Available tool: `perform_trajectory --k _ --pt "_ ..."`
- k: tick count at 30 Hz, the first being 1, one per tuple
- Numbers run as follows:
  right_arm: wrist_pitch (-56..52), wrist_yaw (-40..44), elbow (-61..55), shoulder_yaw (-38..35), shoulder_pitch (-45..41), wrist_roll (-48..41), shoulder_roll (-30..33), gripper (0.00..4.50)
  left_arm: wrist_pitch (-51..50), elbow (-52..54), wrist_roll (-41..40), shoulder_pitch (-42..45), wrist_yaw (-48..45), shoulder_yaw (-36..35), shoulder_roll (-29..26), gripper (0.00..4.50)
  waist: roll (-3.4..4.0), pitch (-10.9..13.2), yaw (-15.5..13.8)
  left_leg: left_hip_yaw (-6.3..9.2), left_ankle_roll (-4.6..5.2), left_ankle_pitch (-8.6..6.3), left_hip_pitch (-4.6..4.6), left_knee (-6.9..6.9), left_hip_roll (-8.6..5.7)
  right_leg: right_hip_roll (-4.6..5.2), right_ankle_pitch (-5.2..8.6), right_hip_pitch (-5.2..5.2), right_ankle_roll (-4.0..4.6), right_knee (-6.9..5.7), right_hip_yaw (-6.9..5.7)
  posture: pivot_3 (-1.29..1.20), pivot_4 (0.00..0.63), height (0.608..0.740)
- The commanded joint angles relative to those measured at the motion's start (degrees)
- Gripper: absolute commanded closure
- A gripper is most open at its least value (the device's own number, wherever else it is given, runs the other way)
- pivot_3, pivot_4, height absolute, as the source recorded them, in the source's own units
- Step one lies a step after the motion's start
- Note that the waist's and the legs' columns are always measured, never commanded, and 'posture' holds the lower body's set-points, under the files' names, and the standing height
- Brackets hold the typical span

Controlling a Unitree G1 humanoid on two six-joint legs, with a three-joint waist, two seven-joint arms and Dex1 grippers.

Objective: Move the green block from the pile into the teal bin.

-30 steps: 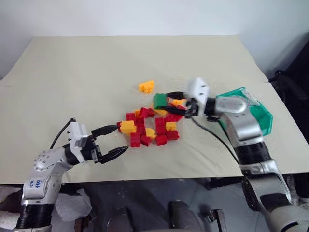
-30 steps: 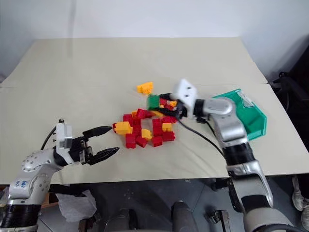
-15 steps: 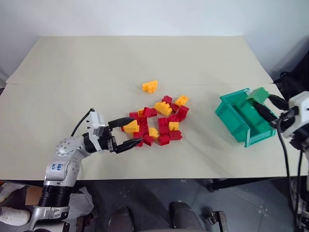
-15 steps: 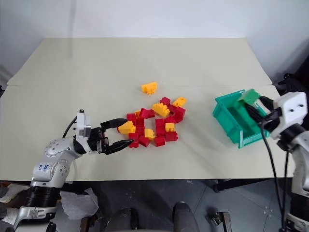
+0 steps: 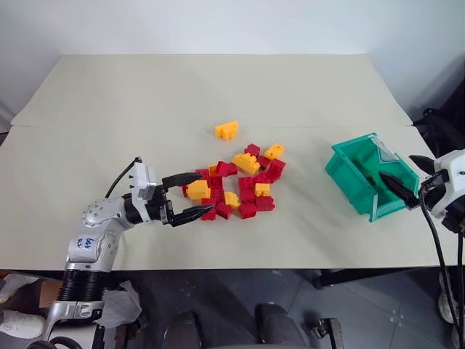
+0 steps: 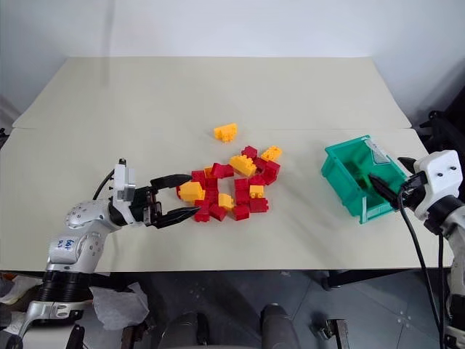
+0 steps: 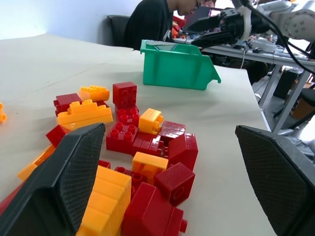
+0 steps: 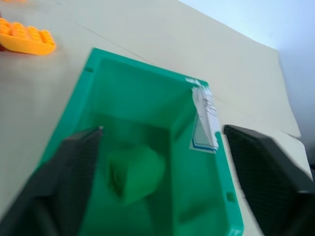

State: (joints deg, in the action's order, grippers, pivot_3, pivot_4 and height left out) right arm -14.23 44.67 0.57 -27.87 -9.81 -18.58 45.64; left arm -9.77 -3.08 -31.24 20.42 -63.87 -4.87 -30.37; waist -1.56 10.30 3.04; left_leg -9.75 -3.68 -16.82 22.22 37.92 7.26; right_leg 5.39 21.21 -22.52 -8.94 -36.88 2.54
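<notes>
Progress: task looks essentially done, judging from how things lie. Green block is inside the teal bin, blurred in my right wrist view, so I cannot tell whether it is falling or resting on the bin floor. Nothing green shows in the pile.

Left side: my left gripper is low over the table, pointing right at the near-left edge of the pile. Fingers wide apart, empty; one finger is just beside a yellow brick, contact not clear.

Mid-table: pile of red and yellow bricks; one yellow brick lies apart on the far side.

Right side: bin at the table's right edge. My right gripper hangs at the bin's near-right rim, roughly level, pointing in over it. Fingers spread wide, holding nothing.

Remaining, as I judge: only pulling both arms clear.
</notes>
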Motion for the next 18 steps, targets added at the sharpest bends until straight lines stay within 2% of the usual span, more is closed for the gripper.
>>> perform_trajectory --k 1,4,8,12,18 --pt "3.6 2.9 -2.2 -3.6 0.1 -3.5 1.6 0.01 1.0 0.5 0.9 -1.1 0.0 -1.8 -1.8 0.0 0.0 0.0 0.1 0.0 0.0 0.0 0.0 0.0 0.0 0.0 0.0 0.0 0.0 0.0 0.0 0.0 0.15 0.74" --pt "3.2 7.4 -7.8 -3.5 0.8 -8.8 1.4 0.01 3.2 -0.3 2.3 -2.7 0.2 -3.4 -3.6 0.0 0.06 0.0 0.1 0.0 0.0 0.0 -0.01 -0.01 0.01 -0.01 0.0 -0.01 0.0 -0.01 0.0 0.0 0.15 0.74" --pt "4.8 13.0 -16.2 -2.5 3.3 -17.0 -2.0 0.01 5.1 -1.5 2.8 -5.3 0.1 -6.4 -5.8 0.0 0.06 0.0 0.0 0.03 0.0 0.0 -0.03 -0.05 0.04 -0.04 0.0 -0.01 0.0 -0.03 -0.01 0.0 0.15 0.74" --pt "4.6 21.9 -21.0 5.0 11.1 -17.1 -1.0 0.01 7.5 -1.4 4.9 -8.7 2.6 -9.2 -7.6 0.0 -0.07 0.0 -0.5 0.08 0.04 -0.04 -0.01 -0.04 0.03 -0.02 0.0 0.06 0.0 0.03 -0.04 0.0 0.15 0.74" --pt "9.4 24.3 -18.4 10.2 13.8 -14.4 -3.4 0.01 8.8 0.9 4.9 -13.5 4.0 -11.8 -8.3 0.0 -0.07 0.0 -1.3 0.03 0.13 -0.13 0.01 0.1 0.02 0.01 0.0 0.06 0.01 0.05 -0.04 0.0 0.15 0.74"
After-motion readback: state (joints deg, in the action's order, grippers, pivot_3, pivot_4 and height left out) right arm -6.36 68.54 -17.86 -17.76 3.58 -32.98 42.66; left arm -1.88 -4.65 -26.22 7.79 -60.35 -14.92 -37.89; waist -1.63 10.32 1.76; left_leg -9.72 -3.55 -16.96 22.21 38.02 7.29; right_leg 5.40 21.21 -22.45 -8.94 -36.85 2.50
